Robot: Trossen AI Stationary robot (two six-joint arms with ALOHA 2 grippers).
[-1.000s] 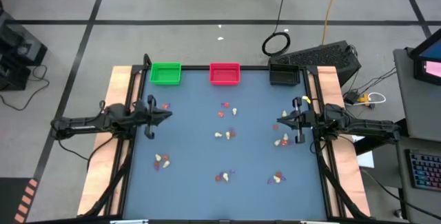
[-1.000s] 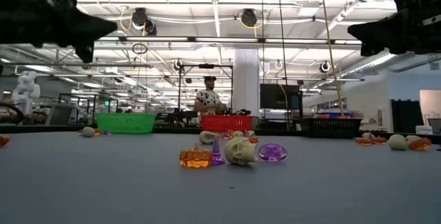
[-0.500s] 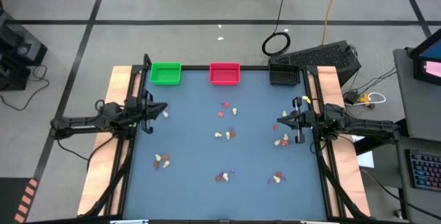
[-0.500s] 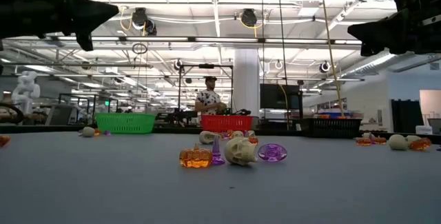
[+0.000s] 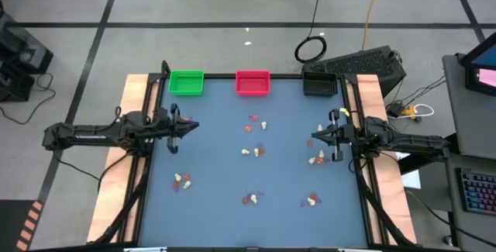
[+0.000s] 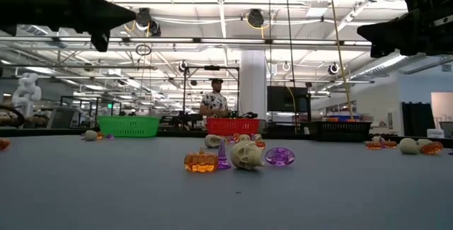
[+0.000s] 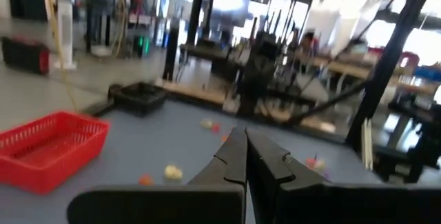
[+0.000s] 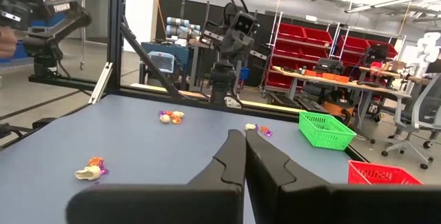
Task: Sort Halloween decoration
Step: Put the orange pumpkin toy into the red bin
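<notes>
The Halloween decoration lies in small clusters of cream, orange and purple trinkets on the blue table: near the middle (image 5: 252, 151), by the near edge (image 5: 250, 198) (image 5: 312, 200), at the left (image 5: 183, 180) and at the right (image 5: 318, 158). In the low view one cluster (image 6: 241, 156) sits closest. My left gripper (image 5: 192, 126) (image 7: 244, 141) hovers shut above the table's left side, beside a trinket pair (image 5: 184, 119). My right gripper (image 5: 312, 142) (image 8: 243, 141) hovers shut at the right side, above its nearby cluster. Neither touches anything.
Along the far edge stand a green tray (image 5: 186, 82), a red tray (image 5: 253, 82) and a black tray (image 5: 318, 84). Wooden rails border the table left and right. A person (image 6: 214, 102) stands in the room far behind the table.
My left gripper has shifted slightly toward the table's middle and risen a little, and its arm now reaches level across from the left. The right arm and the trinkets have stayed where they were.
</notes>
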